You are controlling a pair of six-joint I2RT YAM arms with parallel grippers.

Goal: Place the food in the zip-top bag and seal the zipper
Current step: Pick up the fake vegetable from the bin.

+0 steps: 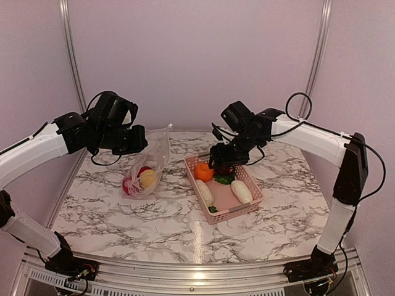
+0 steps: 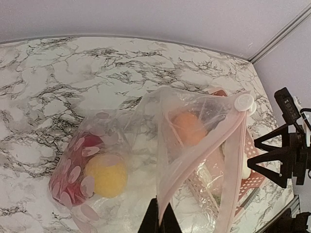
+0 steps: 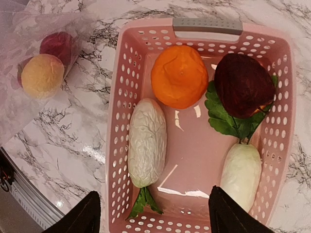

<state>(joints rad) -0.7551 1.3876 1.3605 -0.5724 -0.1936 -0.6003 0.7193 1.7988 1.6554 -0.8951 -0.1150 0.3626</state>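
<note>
My left gripper (image 2: pixel 159 213) is shut on the mouth edge of the clear zip-top bag (image 2: pixel 146 160) and holds it up open; the bag (image 1: pixel 151 166) stands left of the basket. Its pink zipper strip (image 2: pixel 204 155) ends in a white slider (image 2: pixel 244 102). A yellow ball (image 2: pixel 106 174) and two red balls (image 2: pixel 73 165) lie inside. My right gripper (image 3: pixel 155 213) is open and empty above the pink basket (image 3: pixel 116 121). The basket holds an orange ball (image 3: pixel 179 76), a dark purple ball (image 3: pixel 243 83) and two pale elongated vegetables (image 3: pixel 146 141) (image 3: pixel 241 174).
The pink basket (image 1: pixel 247 206) sits right of centre on the marble table (image 1: pixel 123 222). Pale lavender walls and metal frame posts stand behind. The right arm (image 1: pixel 308 132) reaches in from the right.
</note>
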